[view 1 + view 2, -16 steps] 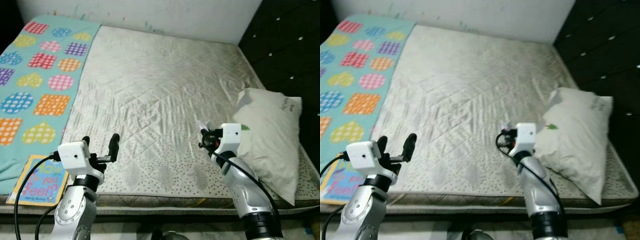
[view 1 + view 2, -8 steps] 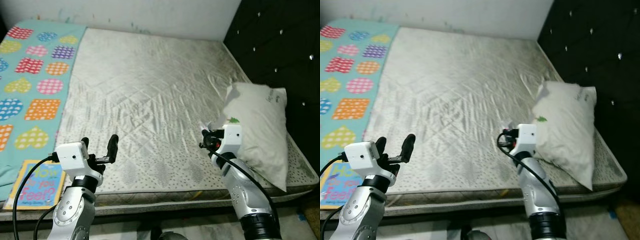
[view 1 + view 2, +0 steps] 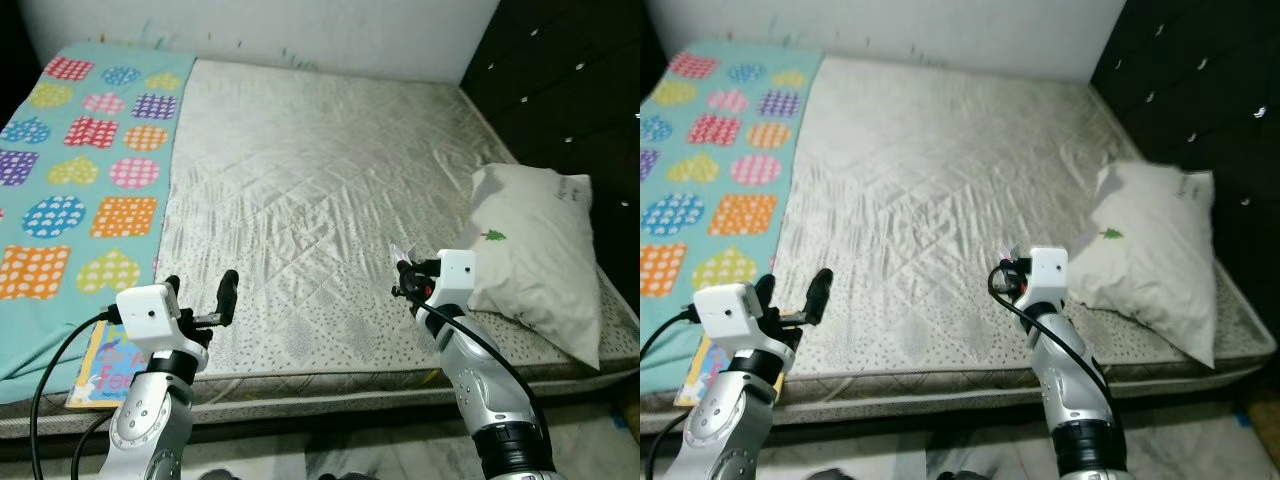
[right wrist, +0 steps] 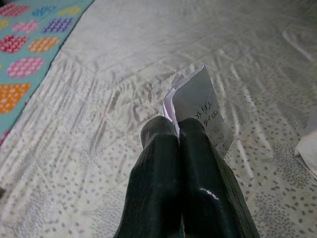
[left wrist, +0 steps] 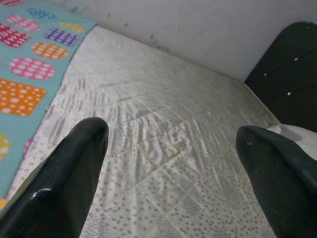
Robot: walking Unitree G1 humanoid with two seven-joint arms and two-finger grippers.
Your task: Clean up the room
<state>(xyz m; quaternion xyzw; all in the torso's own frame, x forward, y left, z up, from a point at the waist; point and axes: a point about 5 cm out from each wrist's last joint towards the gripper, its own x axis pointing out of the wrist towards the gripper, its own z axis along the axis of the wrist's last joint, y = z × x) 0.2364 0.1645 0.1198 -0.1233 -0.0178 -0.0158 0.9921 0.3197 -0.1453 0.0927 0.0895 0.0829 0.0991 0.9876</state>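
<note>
My right gripper [image 3: 407,272] hovers over the near edge of the bare mattress [image 3: 320,180], shut on a folded white slip of paper [image 4: 198,106] with printed writing; the slip sticks out past the black fingertips [image 4: 171,130]. My left gripper [image 3: 200,290] is open above the mattress's near left part, with nothing between its fingers [image 5: 64,168]. A white pillow [image 3: 535,255] lies at the mattress's right side, close to the right gripper. A children's book [image 3: 105,360] lies at the near left edge, partly behind my left wrist.
A turquoise blanket [image 3: 75,170] with coloured heart and dot patches covers the left side of the bed. A black tufted headboard [image 3: 570,90] rises on the right. A white wall [image 3: 300,30] runs behind the bed. The floor shows just below the mattress edge.
The whole picture has swung back to the right, so the camera has turned. Both grippers keep their pose; the right one still holds the paper slip.
</note>
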